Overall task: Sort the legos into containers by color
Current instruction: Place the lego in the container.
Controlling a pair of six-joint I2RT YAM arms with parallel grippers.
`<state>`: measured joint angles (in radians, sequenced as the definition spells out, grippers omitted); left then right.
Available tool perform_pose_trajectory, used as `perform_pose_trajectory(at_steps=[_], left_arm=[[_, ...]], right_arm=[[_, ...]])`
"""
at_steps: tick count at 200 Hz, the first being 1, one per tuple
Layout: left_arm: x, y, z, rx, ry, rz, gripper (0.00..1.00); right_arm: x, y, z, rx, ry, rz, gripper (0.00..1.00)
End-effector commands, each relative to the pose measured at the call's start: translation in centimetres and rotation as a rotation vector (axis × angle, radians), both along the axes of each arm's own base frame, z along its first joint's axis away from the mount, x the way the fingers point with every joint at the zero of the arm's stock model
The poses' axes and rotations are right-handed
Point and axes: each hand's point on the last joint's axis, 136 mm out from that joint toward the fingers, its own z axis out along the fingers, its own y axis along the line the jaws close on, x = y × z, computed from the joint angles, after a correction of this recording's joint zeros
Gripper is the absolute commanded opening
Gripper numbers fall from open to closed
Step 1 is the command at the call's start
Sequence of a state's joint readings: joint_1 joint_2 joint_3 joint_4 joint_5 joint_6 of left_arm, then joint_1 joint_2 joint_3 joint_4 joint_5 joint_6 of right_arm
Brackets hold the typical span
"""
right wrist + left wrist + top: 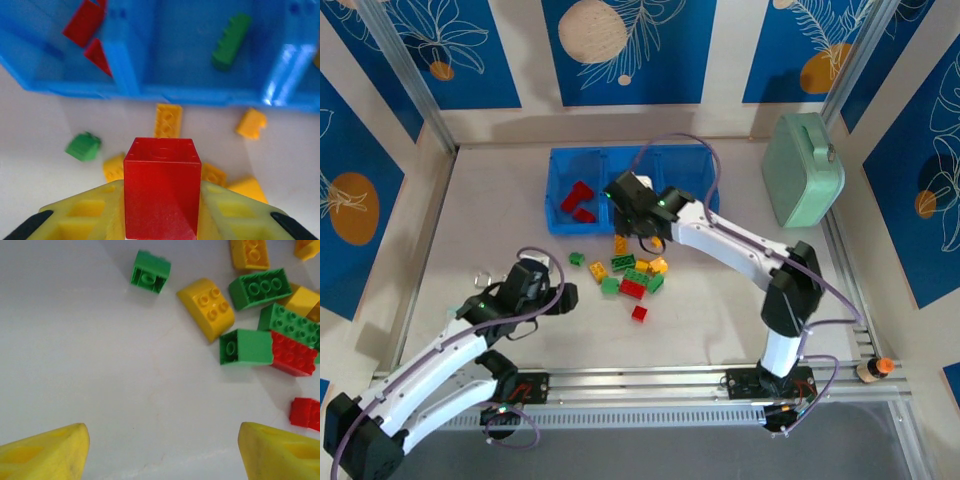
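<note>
Clamped between the yellow fingers (pixel 80 215) of the right gripper (pixel 161 192) is a red square plastic brick (pixel 161 165), pinched on 2 smooth side faces and lifted off the table. It hangs just near of the translucent blue 3-compartment plastic tray (pixel 200 95). In the top view this gripper sits over the tray's near side, about at the centre of the middle compartment.

The step in hand looks like the carry to the left compartment, where 3 red pieces (pixel 84 22) already lie. A green studded brick (pixel 230 40) occupies the middle one. To do it well, the arm should travel left and far enough for the brick to be past the near wall and left of the divider. It should then drop low before the jaws part. The plastic is hard and glossy, so a brick let go from height would likely bounce or skid off the red pieces.

Loose bricks (pixel 632 275) in green, yellow-orange and red lie bunched on the pale matte table (pixel 480 200), just near of the tray. Some touch, including a green one (pixel 246 346) butted against a red one (pixel 293 353). A yellow brick with a curved slope (pixel 206 307) offers poorer flat faces for gripping.

Left of that pile, the left gripper (pixel 162 450) hovers low with jaws wide apart and nothing between them.
</note>
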<state>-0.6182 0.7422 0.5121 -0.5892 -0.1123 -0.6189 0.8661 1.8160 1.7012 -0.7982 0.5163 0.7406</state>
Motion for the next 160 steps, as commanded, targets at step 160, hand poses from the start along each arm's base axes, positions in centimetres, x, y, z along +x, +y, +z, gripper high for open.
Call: perform_pose_trajectory(at_steps=[160], left_arm=[[-2.0,-0.7,0.4,-0.026,0.044,-0.047,0.78]], right_arm=[[12.8,11.5,-1.8,0.130,-0.077,0.222,0.47]])
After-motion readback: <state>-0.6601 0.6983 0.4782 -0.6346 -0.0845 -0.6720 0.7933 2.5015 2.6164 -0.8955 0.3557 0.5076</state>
